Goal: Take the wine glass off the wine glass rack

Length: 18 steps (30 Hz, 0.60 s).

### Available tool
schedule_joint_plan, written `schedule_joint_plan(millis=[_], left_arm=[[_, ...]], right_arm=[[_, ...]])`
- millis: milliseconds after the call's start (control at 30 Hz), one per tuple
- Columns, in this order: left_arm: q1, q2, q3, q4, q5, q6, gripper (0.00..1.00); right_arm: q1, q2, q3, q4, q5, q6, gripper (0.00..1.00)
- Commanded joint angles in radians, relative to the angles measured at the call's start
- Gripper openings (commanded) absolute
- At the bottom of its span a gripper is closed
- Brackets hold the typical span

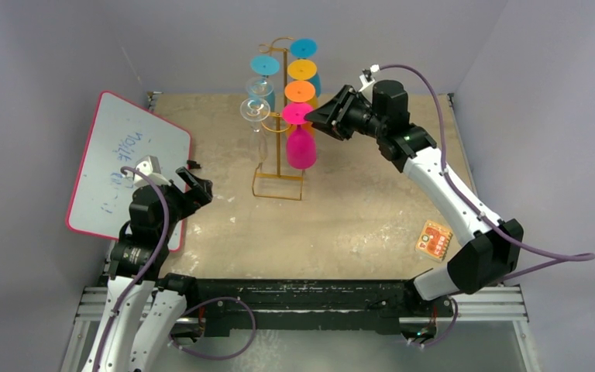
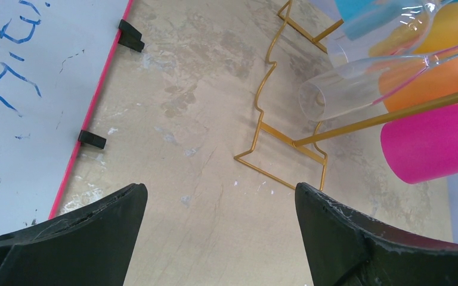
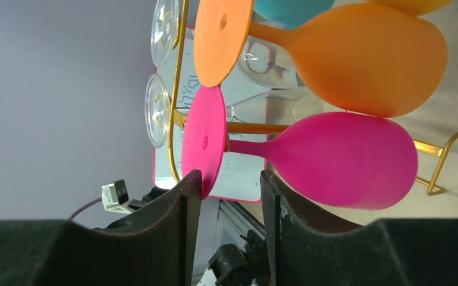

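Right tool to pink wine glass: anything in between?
Nothing visible. The right tool straddles the foot of the pink wine glass, jaws not closed on it; the orange glass hangs just above on the rack.

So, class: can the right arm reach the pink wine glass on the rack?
Probably yes: the right gripper is at the pink wine glass, its foot between the open jaws, nothing blocking.
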Motion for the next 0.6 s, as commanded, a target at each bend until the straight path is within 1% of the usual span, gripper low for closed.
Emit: schedule_joint_plan(millis=[0, 33, 100, 133, 167, 200, 233, 367, 567], left_arm=[[0.000, 0.000, 0.004, 0.031, 0.014, 0.006, 0.95], [0.000, 0.000, 0.004, 0.032, 0.014, 0.006, 0.95], [0.000, 0.001, 0.004, 0.033, 0.015, 0.005, 0.95], [0.000, 0.001, 0.004, 0.033, 0.016, 0.006, 0.95], [0.000, 0.001, 0.004, 0.032, 0.017, 0.006, 0.95], [0.000, 0.001, 0.004, 0.032, 0.017, 0.007, 0.95], [0.000, 0.000, 0.004, 0.033, 0.017, 0.007, 0.95], [0.000, 0.002, 0.003, 0.034, 0.021, 0.007, 0.95], [0.000, 0.006, 0.003, 0.034, 0.021, 0.005, 0.95]], right_arm=[[0.007, -0.029, 0.035, 0.040, 0.024, 0.009, 0.42], [0.007, -0.031, 0.040, 0.038, 0.025, 0.009, 0.42], [0.007, -0.032, 0.048, 0.034, 0.025, 0.009, 0.34], [0.007, -0.034, 0.050, 0.033, 0.027, 0.010, 0.33], [0.007, -0.036, 0.050, 0.033, 0.028, 0.009, 0.29], [0.006, -0.037, 0.050, 0.033, 0.027, 0.010, 0.20], [0.007, -0.037, 0.053, 0.032, 0.024, 0.012, 0.15], [0.007, -0.047, 0.057, 0.026, 0.021, 0.019, 0.16], [0.007, -0.070, 0.053, 0.028, 0.010, 0.044, 0.06]])
